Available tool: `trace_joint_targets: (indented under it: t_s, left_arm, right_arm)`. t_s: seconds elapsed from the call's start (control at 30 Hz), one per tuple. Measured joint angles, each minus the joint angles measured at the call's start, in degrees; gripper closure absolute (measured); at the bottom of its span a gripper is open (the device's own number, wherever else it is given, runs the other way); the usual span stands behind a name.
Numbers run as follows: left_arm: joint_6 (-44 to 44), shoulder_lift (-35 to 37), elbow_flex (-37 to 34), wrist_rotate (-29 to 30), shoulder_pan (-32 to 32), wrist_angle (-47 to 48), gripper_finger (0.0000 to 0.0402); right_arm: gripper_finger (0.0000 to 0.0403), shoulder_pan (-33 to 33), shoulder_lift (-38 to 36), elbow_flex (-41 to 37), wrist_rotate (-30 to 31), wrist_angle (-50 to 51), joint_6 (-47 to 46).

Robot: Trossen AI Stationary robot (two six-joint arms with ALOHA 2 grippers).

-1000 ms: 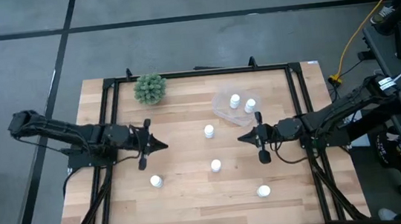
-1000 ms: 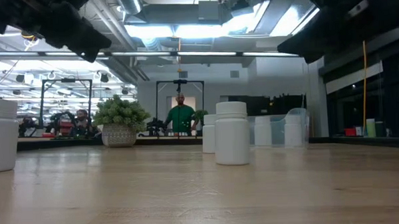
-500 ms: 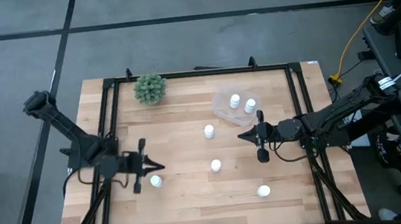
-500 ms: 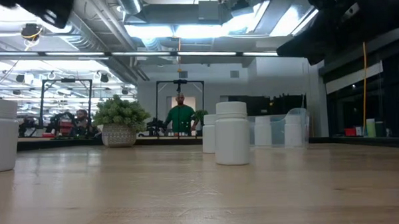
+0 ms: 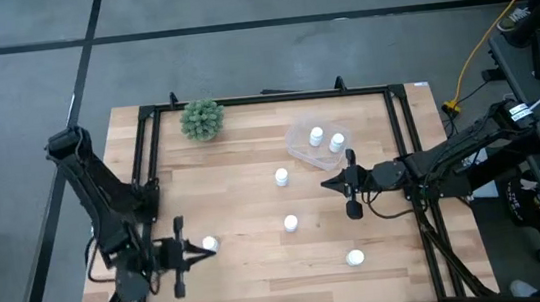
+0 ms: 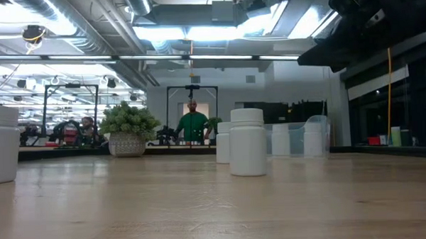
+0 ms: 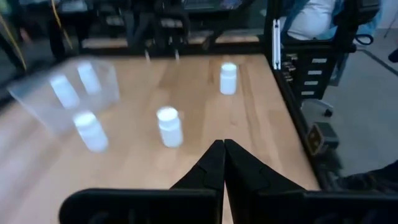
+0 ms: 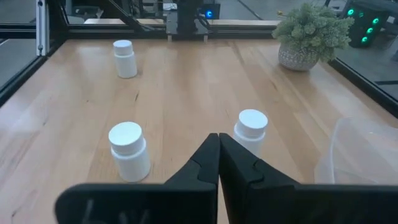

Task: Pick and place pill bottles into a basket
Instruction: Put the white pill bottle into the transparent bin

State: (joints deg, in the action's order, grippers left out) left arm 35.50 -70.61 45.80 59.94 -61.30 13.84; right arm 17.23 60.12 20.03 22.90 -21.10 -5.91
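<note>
Left claw (image 5: 196,254): fingers pressed together, holding nothing, hovering at the near-left part of the desk (image 5: 263,272). Right claw (image 5: 330,185): fingers likewise pressed together and empty, waiting over the right-centre of the desk, just near of the basket (image 5: 302,149). Basket: clear shallow tray at the far right; contents, two pill bottles standing upright, one (image 5: 317,135) beside the other (image 5: 336,142). Loose pill bottles, four, all upright with the long axis vertical: one at near left (image 5: 209,244), one at centre (image 5: 291,223), one at far centre (image 5: 281,177), one at near right (image 5: 355,258). Key relation: the near-left bottle stands just beside my left claw, slightly to its right and a touch farther across the desk, with the tips pointing rightward along its near side; my left arm is much the nearer to it, the right arm being well apart on the other side. Judgement: two of six stowed; the near-left bottle is the likely next pick, and my left claw would need to spread its fingers and line up on the bottle's body before closing. The basket lies well apart from this bottle, across the desk to the far right. Other item: potted plant (image 5: 202,120) at the far-left edge, not involved.
</note>
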Motion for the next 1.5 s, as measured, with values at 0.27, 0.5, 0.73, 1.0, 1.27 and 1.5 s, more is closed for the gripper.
trace_joint_targets:
  t_s: [0.27, 0.5, 0.73, 1.0, 1.27, 1.5]
  left_arm:
    - [25.82, -10.69, 6.32, -9.60, -0.04, 8.62, 0.0400]
    - [42.85, -16.58, 7.00, -23.55, -0.15, 8.77, 0.0400]
    - [47.88, -19.97, 7.00, -26.29, -0.06, 8.80, 0.0400]
    - [49.12, -22.58, 7.00, -26.73, 1.12, 9.14, 0.0388]
    - [47.99, -23.24, 7.00, -26.43, 1.53, 10.08, 0.0322]
    - [42.79, -23.26, 7.00, -24.67, 1.85, 11.81, 0.0246]
  right_arm:
    - [0.0393, -0.02, 0.00, 0.00, 0.00, 0.55, 0.13]
    - [0.0393, -0.02, 0.00, 0.00, 0.00, 0.97, 0.13]
    - [0.0393, -0.02, 0.00, 0.00, 0.00, 2.33, -0.10]
    - [0.0393, -0.02, 0.00, 0.00, 0.00, 3.52, -2.52]
    - [0.0393, -0.02, 0.00, 0.00, 0.00, 3.52, -2.67]
    - [0.0393, 0.00, 0.00, 0.00, -0.02, 3.52, -3.09]
